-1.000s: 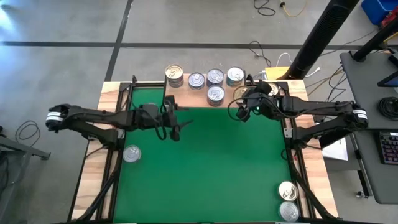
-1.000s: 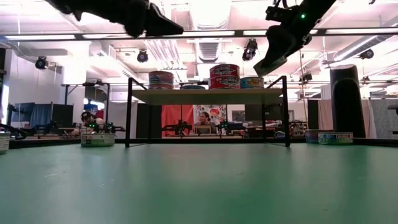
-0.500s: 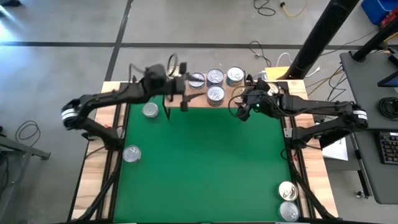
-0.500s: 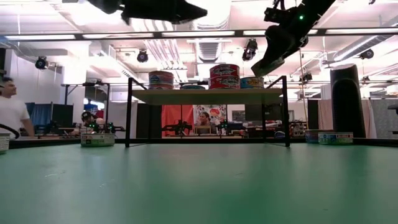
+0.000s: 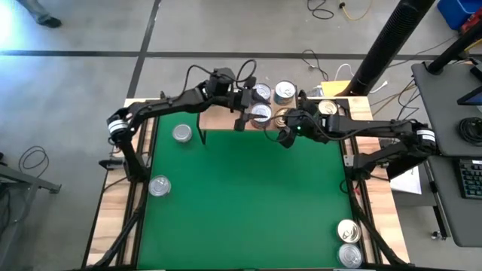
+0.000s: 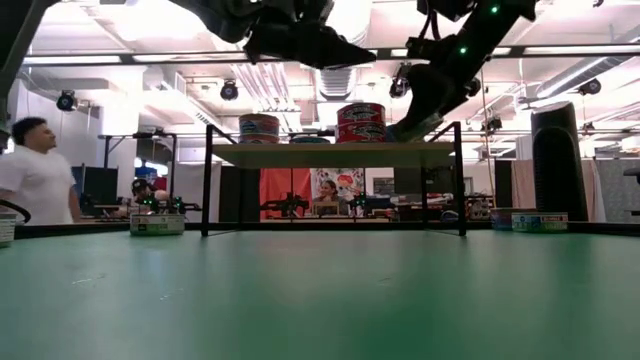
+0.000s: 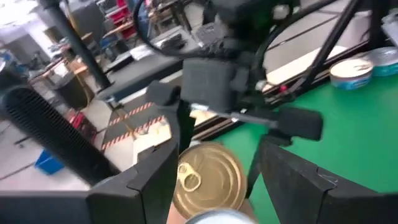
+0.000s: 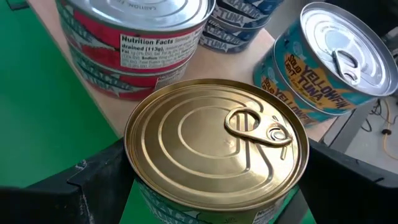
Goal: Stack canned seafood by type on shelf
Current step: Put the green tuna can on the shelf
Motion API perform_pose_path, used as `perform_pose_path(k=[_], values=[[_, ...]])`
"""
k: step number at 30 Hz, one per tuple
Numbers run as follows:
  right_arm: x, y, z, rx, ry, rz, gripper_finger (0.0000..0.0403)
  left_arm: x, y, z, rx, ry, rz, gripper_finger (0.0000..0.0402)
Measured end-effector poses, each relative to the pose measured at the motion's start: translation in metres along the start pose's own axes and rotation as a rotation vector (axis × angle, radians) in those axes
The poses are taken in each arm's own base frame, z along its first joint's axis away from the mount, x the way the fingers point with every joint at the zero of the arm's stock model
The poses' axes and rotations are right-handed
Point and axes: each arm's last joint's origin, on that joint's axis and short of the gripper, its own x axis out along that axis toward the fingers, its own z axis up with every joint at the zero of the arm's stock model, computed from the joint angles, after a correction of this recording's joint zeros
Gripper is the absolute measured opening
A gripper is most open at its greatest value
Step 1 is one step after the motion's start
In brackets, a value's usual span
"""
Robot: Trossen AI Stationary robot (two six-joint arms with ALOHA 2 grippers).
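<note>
The shelf (image 5: pixel 218 120) stands at the table's far edge, and its board (image 6: pixel 330 155) carries several tins: a red-labelled stack (image 8: pixel 134 43), a blue tuna tin (image 8: pixel 323 62) and silver-topped ones (image 5: pixel 260 92). My right gripper (image 5: pixel 286 134) (image 6: pixel 405 125) hovers just over the shelf's right part, shut on a gold-topped tin (image 8: pixel 217 140). My left gripper (image 5: pixel 241 120) (image 7: pixel 214 186) is open and empty, high over the shelf's middle (image 6: pixel 330 48). It looks toward the gold-topped tin (image 7: pixel 208 180) and my right gripper. My right gripper pinches the gold-topped tin by its side wall (image 8: pixel 152 202), one finger (image 8: pixel 93 180) on each side. It comes slanting down from the table's right. The tin is upright with its pull tab (image 8: pixel 249 124) on top. Whether its base rests on the shelf is hidden.
Loose tins stand on the green mat: one by the shelf's left leg (image 5: pixel 181 134), one at the left edge (image 5: pixel 160 186), two at the near right corner (image 5: pixel 348 229). Another gold-topped tin (image 5: pixel 327 108) sits on the table, right of the shelf. A person (image 6: pixel 35 180) walks behind the table.
My left arm has swung from over the mat's left middle toward the far edge and then right, ending above the shelf's middle. My right gripper, still holding the tin, has shifted a little left and down toward the shelf.
</note>
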Motion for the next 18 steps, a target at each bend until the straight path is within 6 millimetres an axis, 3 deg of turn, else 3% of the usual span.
perform_pose_path(k=[6, 18], values=[[0.001, -0.001, 0.001, -0.008, -0.005, 0.028, 0.0371, 0.006, 0.006, -0.001, 0.027, 0.05, 0.099, 0.0208], [0.01, -0.012, 0.002, 0.034, 0.018, 0.082, 0.0389, -0.002, 0.005, 0.009, 0.002, -0.062, -0.039, 0.0208]])
